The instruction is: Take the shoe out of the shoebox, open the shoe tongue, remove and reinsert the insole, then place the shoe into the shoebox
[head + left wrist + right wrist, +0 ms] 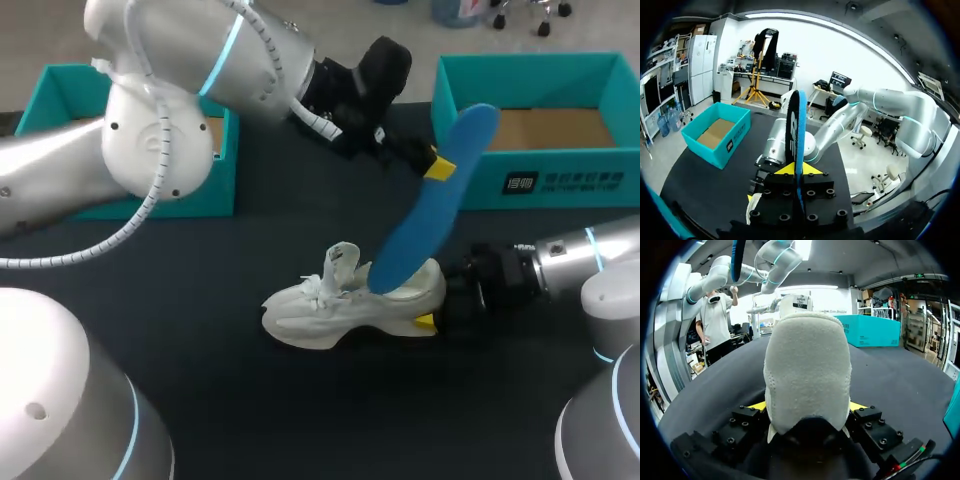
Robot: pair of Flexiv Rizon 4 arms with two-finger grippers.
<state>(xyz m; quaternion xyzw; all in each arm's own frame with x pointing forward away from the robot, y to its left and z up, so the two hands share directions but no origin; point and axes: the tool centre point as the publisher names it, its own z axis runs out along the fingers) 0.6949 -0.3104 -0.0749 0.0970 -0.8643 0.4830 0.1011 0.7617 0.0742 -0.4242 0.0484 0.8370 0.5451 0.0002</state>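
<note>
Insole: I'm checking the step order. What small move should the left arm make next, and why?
Probably slide the insole down into the shoe: its lower end sits at the shoe's opening, the left jaws pinch its upper part, and the right jaws clamp the heel steady.

1. Left arm [160,130]: glossy white rounded shells; thin light-blue rings at the joints; a white spiral-wrapped cable hose [318,122] runs along it.
2. Right arm [565,255]: silver wrist segment with 1 blue ring; white shells behind it.
3. Left gripper [799,169]: black block; rows of round screw heads; 2 yellow tips.
4. Right gripper [807,407]: black screwed plates; 2 yellow tips.
</note>
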